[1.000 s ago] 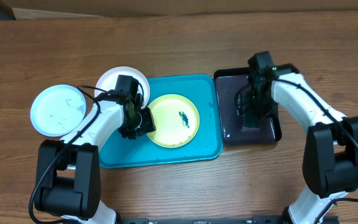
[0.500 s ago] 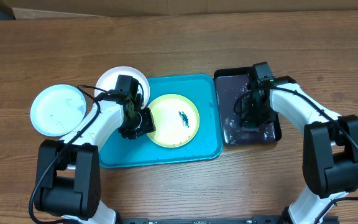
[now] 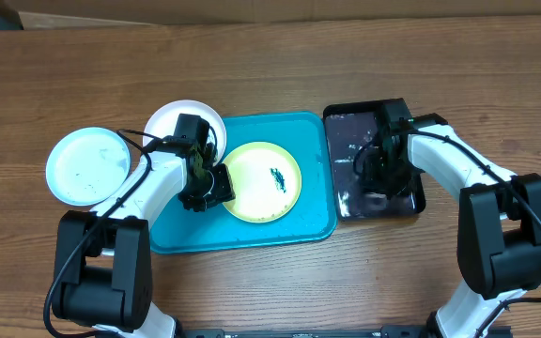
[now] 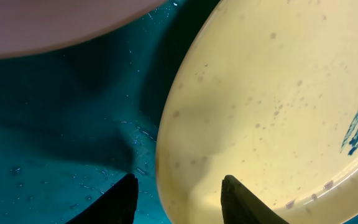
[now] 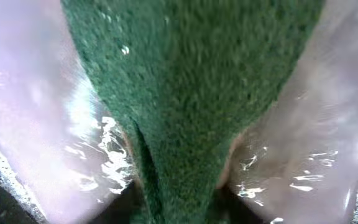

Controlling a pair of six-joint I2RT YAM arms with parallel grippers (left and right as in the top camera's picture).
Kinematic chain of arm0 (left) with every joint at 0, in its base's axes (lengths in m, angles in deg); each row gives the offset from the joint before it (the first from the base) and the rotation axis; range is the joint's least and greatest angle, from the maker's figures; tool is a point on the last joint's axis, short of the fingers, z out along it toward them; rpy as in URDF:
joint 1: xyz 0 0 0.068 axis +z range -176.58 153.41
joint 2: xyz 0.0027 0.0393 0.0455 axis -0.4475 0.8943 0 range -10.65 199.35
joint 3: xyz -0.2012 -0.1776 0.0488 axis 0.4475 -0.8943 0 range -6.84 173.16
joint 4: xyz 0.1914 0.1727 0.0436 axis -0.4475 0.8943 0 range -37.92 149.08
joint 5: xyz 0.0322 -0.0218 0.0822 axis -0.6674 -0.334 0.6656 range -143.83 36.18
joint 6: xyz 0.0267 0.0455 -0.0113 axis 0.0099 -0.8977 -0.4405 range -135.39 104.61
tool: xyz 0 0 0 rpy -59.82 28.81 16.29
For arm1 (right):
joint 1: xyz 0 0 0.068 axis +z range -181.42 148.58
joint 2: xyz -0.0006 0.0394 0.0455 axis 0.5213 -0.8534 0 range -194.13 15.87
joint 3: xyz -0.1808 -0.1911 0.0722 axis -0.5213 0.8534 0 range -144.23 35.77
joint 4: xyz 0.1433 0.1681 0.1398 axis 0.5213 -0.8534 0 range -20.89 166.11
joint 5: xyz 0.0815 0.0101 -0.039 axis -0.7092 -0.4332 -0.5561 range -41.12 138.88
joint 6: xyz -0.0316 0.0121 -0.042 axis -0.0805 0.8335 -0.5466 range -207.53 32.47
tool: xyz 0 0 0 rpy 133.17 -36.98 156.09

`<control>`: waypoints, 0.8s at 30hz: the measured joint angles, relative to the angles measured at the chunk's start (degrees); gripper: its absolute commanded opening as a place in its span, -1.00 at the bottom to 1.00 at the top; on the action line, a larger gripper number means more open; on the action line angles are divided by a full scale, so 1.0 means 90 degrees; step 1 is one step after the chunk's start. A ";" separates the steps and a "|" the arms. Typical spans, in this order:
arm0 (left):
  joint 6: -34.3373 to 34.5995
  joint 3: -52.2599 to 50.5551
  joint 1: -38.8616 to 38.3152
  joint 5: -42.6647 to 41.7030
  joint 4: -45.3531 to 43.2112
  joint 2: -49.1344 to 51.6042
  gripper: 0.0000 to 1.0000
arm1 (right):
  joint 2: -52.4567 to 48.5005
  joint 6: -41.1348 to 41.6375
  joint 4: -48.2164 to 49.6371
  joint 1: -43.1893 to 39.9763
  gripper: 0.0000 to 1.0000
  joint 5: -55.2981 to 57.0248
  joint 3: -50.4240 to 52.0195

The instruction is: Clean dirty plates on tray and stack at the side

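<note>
Yellow plate resting on the tray, sponge under the other arm.
The left claw is open astride the rim of the round yellow plastic plate, smeared blue-green, on the large teal-blue rectangular tray. The round white plate sits at the tray's far left corner. The pale mint-green plate lies on the wooden table. The right claw, down in the small black tray, straddles a green sponge; I cannot tell whether it is clenched on it.

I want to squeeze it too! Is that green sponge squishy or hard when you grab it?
Probably squishy: the green sponge looks pinched narrower at one end. Likely slippery and drippy, since the black tray around it glistens with water.
</note>
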 measured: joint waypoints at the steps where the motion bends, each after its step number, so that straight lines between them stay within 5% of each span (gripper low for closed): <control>1: 0.0000 0.0000 0.0000 0.0000 -0.0002 0.0000 -0.09 | 0.0000 -0.0007 0.0002 -0.0002 0.72 0.0000 -0.0019; 4: -0.0012 0.0000 0.0000 0.0002 0.0000 0.0000 -0.09 | 0.0000 -0.0029 0.0087 -0.0002 0.68 0.0034 -0.0097; 6: -0.0032 0.0000 0.0000 0.0000 0.0000 0.0000 -0.09 | 0.0000 -0.0027 0.0272 -0.0002 0.47 0.0102 -0.0148; 11: -0.0092 0.0000 0.0000 0.0000 0.0022 0.0000 -0.09 | 0.0000 -0.0029 0.0461 -0.0005 -0.57 0.0209 -0.0170; 13: -0.0097 0.0000 0.0000 0.0000 0.0019 0.0000 -0.10 | 0.0000 -0.0049 0.0527 -0.0005 -0.76 0.0216 -0.0170; 14: -0.0097 0.0000 0.0000 0.0002 0.0019 0.0000 -0.09 | 0.0000 -0.0032 0.0554 -0.0005 -0.64 0.0219 -0.0170; 16: -0.0097 0.0000 0.0000 0.0000 0.0019 0.0000 -0.10 | 0.0000 0.0015 0.0610 -0.0005 0.39 0.0223 -0.0170; 18: -0.0097 0.0000 0.0000 0.0000 0.0019 0.0000 -0.09 | 0.0000 -0.0015 0.0695 -0.0005 0.68 0.0223 -0.0170; 22: -0.0097 0.0000 0.0000 0.0000 0.0022 0.0000 -0.09 | 0.0000 -0.0017 0.0988 -0.0005 0.72 0.0223 -0.0170; 23: -0.0097 0.0000 0.0000 0.0000 0.0019 0.0000 -0.09 | 0.0000 -0.0022 0.1042 -0.0002 0.63 0.0221 -0.0170; 24: -0.0097 0.0000 0.0000 0.0000 0.0022 0.0000 -0.09 | 0.0000 -0.0019 0.1086 -0.0002 0.19 0.0226 -0.0170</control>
